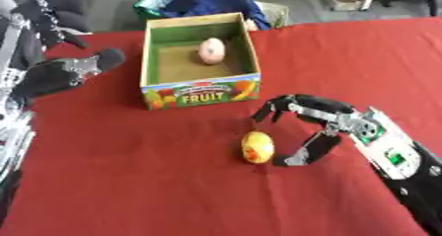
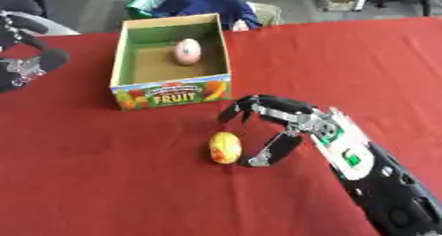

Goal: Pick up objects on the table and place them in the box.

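Two fruits (one boxed (image 1: 211, 50)), one box (image 1: 200, 93).

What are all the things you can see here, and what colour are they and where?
Box: one, green inside with a fruit picture and the word FRUIT on its front, at the far middle of the table.
Pink fruit: one, pale pink, inside the box.
Yellow fruit: one, yellow and red, on the cloth in front of the box.
Tablecloth: one, red, covering the table.
Blue bundle: one, blue, behind the box.
Right hand: black and silver, open beside the yellow fruit.
Left hand: black, left of the box.
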Robot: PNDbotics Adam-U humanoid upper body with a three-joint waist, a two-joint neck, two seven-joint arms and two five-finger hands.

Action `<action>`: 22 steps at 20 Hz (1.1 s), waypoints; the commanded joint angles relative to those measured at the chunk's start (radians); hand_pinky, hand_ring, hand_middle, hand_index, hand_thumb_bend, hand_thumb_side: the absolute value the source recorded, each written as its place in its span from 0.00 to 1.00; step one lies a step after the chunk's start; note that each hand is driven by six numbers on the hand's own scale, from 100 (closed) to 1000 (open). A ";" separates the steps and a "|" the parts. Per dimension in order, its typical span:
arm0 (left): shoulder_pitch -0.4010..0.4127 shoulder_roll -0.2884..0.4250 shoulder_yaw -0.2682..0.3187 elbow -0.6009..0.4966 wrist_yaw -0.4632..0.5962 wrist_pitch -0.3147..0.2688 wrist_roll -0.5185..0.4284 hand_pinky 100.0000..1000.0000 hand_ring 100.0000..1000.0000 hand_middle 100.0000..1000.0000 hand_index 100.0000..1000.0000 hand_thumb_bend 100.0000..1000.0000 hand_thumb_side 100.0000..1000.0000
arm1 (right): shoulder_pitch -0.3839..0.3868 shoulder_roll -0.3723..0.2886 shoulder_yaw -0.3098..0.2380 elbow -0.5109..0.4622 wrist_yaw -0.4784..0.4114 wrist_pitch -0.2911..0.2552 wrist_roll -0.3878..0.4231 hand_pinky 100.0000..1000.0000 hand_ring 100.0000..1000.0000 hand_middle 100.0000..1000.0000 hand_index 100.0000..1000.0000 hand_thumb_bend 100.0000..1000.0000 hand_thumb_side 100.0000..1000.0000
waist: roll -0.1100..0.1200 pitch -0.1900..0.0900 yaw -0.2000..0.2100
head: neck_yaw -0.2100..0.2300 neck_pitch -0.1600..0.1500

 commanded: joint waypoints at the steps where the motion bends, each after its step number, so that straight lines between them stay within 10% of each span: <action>1: -0.018 0.010 0.002 -0.017 -0.005 -0.001 -0.004 0.48 0.57 0.61 0.67 0.91 0.26 | -0.021 -0.001 -0.003 0.005 0.018 -0.010 -0.003 0.67 0.80 0.70 0.84 0.40 0.05 | -0.001 -0.014 0.002 | -0.002 -0.013; 10: -0.019 0.007 0.000 -0.015 -0.004 0.000 -0.007 0.47 0.57 0.61 0.67 0.91 0.26 | -0.016 0.026 0.002 0.039 0.061 -0.025 -0.020 0.65 0.75 0.61 0.77 0.30 0.00 | -0.001 -0.013 0.002 | -0.002 -0.014; 14: -0.020 0.006 -0.001 -0.015 -0.004 0.001 -0.009 0.47 0.56 0.61 0.67 0.91 0.26 | -0.017 0.033 -0.002 0.044 0.078 -0.033 -0.065 0.61 0.62 0.46 0.62 0.03 0.00 | 0.000 -0.014 0.002 | -0.003 -0.016; 22: -0.018 0.007 -0.002 -0.013 0.002 0.001 -0.011 0.47 0.56 0.61 0.67 0.91 0.27 | -0.034 0.004 -0.007 0.001 0.071 -0.026 -0.212 0.56 0.56 0.29 0.45 0.00 0.00 | -0.007 -0.016 0.002 | -0.001 -0.018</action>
